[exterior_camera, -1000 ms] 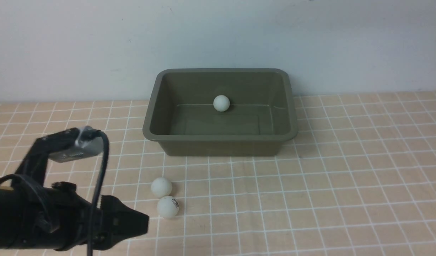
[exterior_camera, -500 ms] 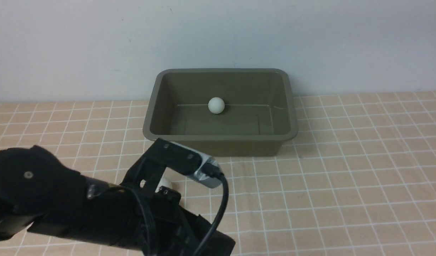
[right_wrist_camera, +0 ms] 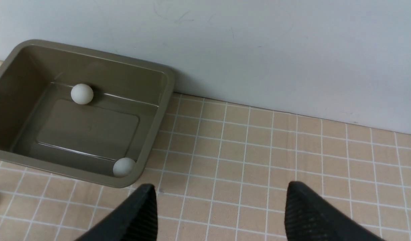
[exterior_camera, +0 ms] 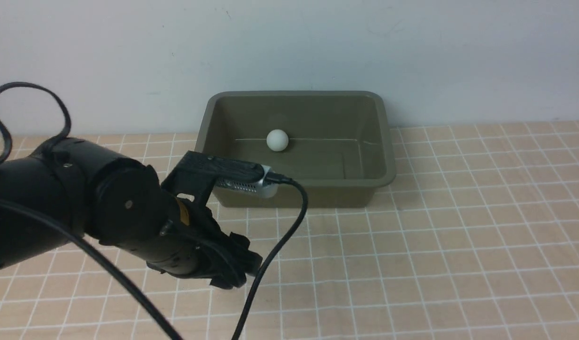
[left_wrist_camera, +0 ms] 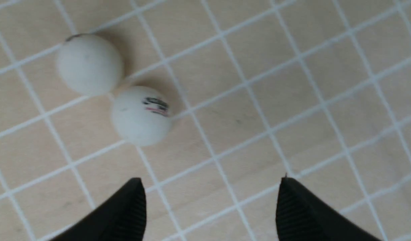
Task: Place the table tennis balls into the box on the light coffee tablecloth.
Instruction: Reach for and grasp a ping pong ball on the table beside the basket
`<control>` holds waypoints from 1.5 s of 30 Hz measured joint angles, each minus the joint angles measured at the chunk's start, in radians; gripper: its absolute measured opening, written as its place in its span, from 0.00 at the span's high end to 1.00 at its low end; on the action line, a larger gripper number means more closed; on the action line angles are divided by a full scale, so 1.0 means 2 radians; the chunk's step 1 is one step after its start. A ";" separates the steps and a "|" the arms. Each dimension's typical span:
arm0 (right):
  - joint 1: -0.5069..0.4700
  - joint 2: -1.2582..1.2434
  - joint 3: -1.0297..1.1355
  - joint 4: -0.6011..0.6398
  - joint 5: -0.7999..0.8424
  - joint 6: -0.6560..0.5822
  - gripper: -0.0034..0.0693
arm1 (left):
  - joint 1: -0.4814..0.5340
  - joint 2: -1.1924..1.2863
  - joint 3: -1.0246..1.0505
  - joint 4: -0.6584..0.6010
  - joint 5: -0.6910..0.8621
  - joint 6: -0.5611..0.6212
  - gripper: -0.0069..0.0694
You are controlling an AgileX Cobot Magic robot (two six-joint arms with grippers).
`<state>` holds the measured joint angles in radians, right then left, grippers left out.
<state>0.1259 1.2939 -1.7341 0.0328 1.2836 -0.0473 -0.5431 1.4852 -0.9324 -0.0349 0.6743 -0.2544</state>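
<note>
Inside the box [exterior_camera: 341,181] lie two of the table tennis balls. One [exterior_camera: 277,140] rests on the floor against the foot of the far wall. The other [right_wrist_camera: 124,166] shows only in the right wrist view, tucked into the corner of the box nearest the right gripper [right_wrist_camera: 221,187]; in the front view the box's near wall hides it. Two more balls sit on the light coffee tablecloth [exterior_camera: 435,226], seen only in the left wrist view. A plain one [left_wrist_camera: 89,63] and one with a small dark printed mark [left_wrist_camera: 141,115] lie side by side, touching or all but touching. In the front view the left arm covers them.

The left gripper [left_wrist_camera: 211,182] hangs over the cloth with its jaws wide apart and nothing between them. The marked ball is the nearer of the two to it, lying out beyond one fingertip [left_wrist_camera: 135,190] rather than in the gap.

The right gripper is also spread wide and holds nothing. It sits above bare cloth, well apart from the box.

The box stands at the far edge of the tabletop, about midway along it, close to a pale wall [exterior_camera: 412,56]. A silver wrist camera [exterior_camera: 244,185] on the left arm overlaps the box's near wall in the front view, and a black cable [exterior_camera: 289,222] loops down from it.
</note>
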 joint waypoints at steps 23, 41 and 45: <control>0.000 0.000 0.000 0.022 0.000 0.000 0.31 | 0.002 0.115 -0.009 0.107 -0.041 -0.126 0.34; 0.000 0.000 0.000 0.022 0.000 -0.002 0.31 | 0.009 0.116 -0.009 0.174 -0.027 -0.147 0.34; 0.000 0.000 0.000 0.022 0.000 -0.002 0.31 | 0.009 0.116 -0.009 0.181 -0.027 -0.150 0.34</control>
<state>0.1259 1.2939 -1.7338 0.0775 1.2836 -0.0508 -0.5253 1.7181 -0.9503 0.3279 0.6202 -0.5551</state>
